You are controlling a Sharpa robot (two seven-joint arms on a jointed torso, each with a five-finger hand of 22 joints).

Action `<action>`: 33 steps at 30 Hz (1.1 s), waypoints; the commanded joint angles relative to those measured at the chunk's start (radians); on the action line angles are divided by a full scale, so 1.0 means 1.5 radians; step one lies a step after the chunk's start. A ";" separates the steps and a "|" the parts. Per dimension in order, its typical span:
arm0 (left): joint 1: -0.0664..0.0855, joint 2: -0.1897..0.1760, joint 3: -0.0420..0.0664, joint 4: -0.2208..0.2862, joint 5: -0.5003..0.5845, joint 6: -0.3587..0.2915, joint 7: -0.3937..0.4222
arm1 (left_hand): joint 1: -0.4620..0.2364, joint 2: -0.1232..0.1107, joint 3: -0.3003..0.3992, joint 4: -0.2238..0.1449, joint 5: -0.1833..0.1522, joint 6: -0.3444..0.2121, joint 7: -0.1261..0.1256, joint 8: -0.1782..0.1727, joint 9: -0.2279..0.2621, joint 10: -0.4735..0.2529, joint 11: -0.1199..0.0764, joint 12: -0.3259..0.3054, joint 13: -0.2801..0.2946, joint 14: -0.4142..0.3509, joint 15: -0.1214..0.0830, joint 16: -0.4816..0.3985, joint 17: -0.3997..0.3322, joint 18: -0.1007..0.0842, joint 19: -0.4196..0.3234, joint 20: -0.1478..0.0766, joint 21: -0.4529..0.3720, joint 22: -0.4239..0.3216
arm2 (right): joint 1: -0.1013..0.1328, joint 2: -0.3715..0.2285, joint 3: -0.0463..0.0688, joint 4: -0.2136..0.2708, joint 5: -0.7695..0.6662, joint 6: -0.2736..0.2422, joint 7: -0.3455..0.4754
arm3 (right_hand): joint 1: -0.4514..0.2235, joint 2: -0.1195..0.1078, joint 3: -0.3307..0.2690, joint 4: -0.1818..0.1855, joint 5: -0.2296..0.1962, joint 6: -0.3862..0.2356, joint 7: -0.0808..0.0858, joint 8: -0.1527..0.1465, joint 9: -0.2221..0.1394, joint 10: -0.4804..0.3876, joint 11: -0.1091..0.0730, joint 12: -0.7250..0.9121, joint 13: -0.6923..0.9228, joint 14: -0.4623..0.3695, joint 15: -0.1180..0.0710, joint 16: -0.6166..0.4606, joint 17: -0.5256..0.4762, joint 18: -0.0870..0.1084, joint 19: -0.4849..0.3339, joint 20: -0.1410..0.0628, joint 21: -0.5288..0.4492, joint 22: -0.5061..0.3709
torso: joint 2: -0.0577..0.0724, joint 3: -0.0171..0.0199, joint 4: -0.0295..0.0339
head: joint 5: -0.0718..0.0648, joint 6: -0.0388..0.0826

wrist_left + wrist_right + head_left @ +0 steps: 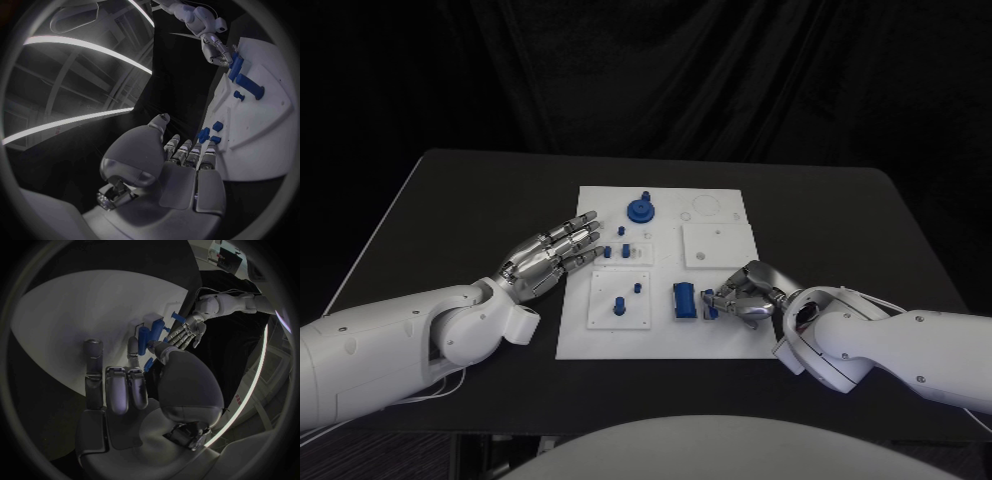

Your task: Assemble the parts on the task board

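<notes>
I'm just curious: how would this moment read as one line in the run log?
left hand: open at task board edge | right hand: at upright blue part, grip unclear

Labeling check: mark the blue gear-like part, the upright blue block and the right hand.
blue gear-like part (640, 209), head view, its round top.
upright blue block (684, 300), head view, its middle.
right hand (744, 293), head view, back of the hand.

White task board (718, 335) flat on table — blue block (684, 300) upright just beside right hand (744, 297); round blue knob (642, 209) and small pegs (619, 251) just beyond left hand (557, 256).
</notes>
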 commanded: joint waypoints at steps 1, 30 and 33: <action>-0.001 0.002 0.000 0.000 0.001 0.010 0.008 | -0.006 0.000 0.005 0.000 0.003 0.003 0.001 0.004 0.001 0.000 0.006 0.003 0.001 0.000 0.002 -0.002 -0.001 0.009 0.000 0.005 0.003 0.001 | -0.001 0.001 0.000 -0.001 -0.005 0.019 -0.024 | -0.012 0.000 -0.019 0.004 -0.011 -0.004 0.001 -0.002 -0.002 0.068 0.003 0.002 0.176 0.043 0.002 0.002 0.112 -0.003 -0.004 0.001 -0.004 0.041 | 0.000 -0.0001 0.0007 | -0.001 0.000; -0.006 0.001 0.000 -0.001 0.001 0.013 0.007 | -0.007 0.000 0.007 0.001 0.003 0.006 0.006 0.004 0.001 -0.001 0.004 0.004 0.001 0.000 0.003 -0.002 -0.001 0.009 0.000 0.006 0.003 0.000 | -0.001 -0.008 0.000 0.006 -0.035 -0.024 0.009 | -0.032 0.039 -0.145 0.054 -0.076 -0.003 0.001 0.013 0.005 0.068 0.003 0.002 0.176 0.044 0.002 0.002 0.113 -0.001 -0.002 0.002 -0.007 0.041 | 0.000 0.0001 0.0002 | 0.003 0.000; -0.006 -0.002 0.000 0.001 0.001 0.012 0.007 | -0.007 0.000 0.007 0.001 0.003 0.006 0.006 0.004 0.001 -0.001 0.004 0.004 0.001 0.000 0.003 -0.002 -0.001 0.009 0.000 0.006 0.003 0.000 | -0.001 -0.021 0.000 0.022 -0.059 -0.034 0.024 | -0.019 0.040 -0.164 0.053 -0.074 -0.015 -0.004 0.052 0.037 0.068 -0.002 0.002 0.176 0.049 -0.002 0.006 0.122 -0.004 0.008 -0.001 0.011 0.045 | 0.000 0.0001 0.0002 | 0.004 0.000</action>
